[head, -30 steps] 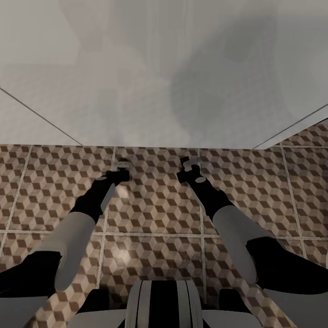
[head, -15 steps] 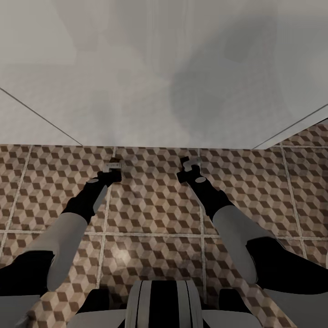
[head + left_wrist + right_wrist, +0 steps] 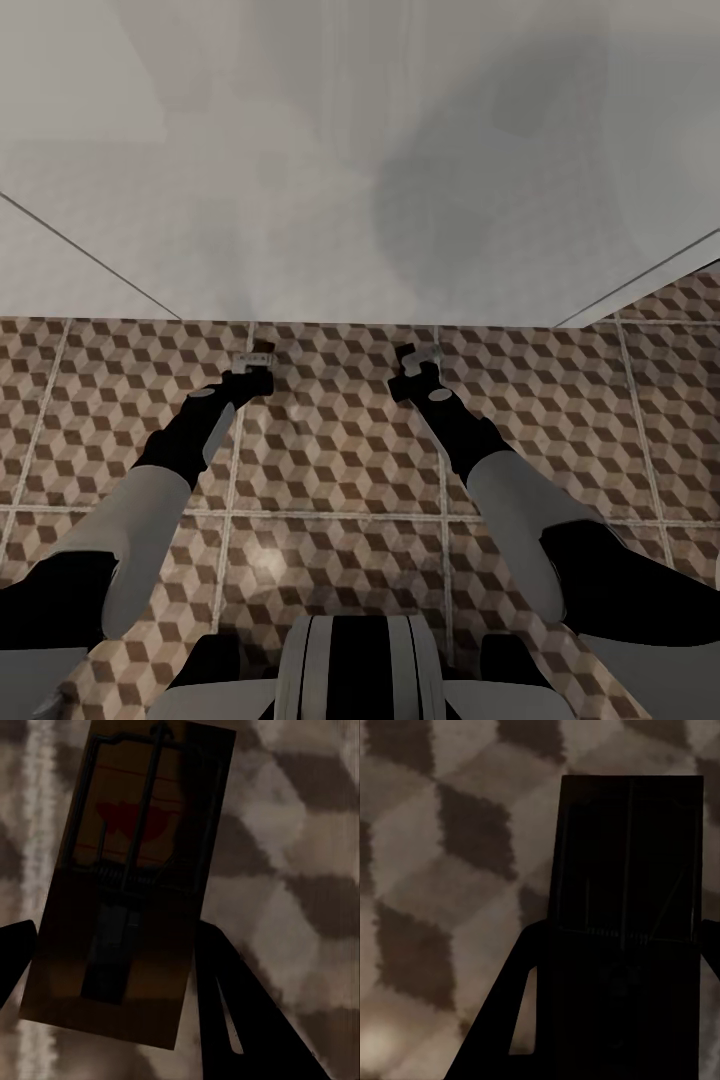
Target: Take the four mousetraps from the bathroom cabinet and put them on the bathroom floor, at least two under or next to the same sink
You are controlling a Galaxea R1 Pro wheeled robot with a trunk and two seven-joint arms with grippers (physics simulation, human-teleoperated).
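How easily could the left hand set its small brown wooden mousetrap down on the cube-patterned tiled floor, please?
Probably easily: the left hand holds the mousetrap just above bare cube-patterned floor.

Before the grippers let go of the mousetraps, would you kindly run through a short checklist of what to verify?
1. Left gripper holds a mousetrap: ok, board sits between its fingers.
2. Right gripper holds a mousetrap: ok.
3. Bathroom floor lies beneath both grippers: ok, cube-pattern tiles.
4. Traps low enough to release: cannot tell.
5. Drop spot under or beside the sink: cannot tell, the pale surface ahead is blurred.
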